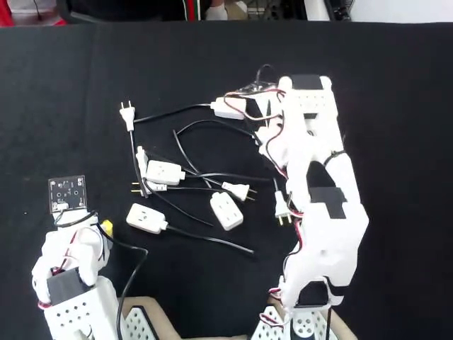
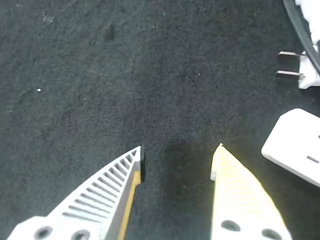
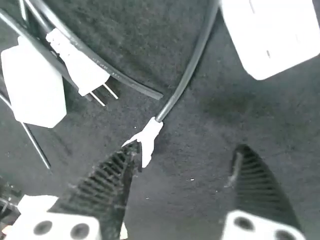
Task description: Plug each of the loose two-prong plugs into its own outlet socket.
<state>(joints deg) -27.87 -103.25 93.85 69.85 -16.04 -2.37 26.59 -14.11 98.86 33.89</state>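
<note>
Several white outlet sockets and two-prong plugs on black cords lie on the black table. One socket (image 1: 145, 218) lies just right of my left gripper (image 1: 102, 228). The left gripper (image 2: 180, 155) is open over bare cloth, with that socket (image 2: 295, 145) and a plug's prongs (image 2: 290, 65) off to one side. My right gripper (image 3: 187, 150) is open too. A small white plug (image 3: 147, 140) on a black cord touches one fingertip (image 3: 127, 155). Farther off lie a pronged plug (image 3: 82, 70) and two sockets (image 3: 32, 87) (image 3: 272, 35). The right arm (image 1: 318, 212) stretches over the table's right side.
More sockets (image 1: 164, 172) (image 1: 226, 210) (image 1: 228, 108) and plugs (image 1: 127, 113) (image 1: 241, 190) (image 1: 282, 209) are spread mid-table among looping black cords. A small square board (image 1: 67, 193) sits beyond the left gripper. The far left and far right of the cloth are bare.
</note>
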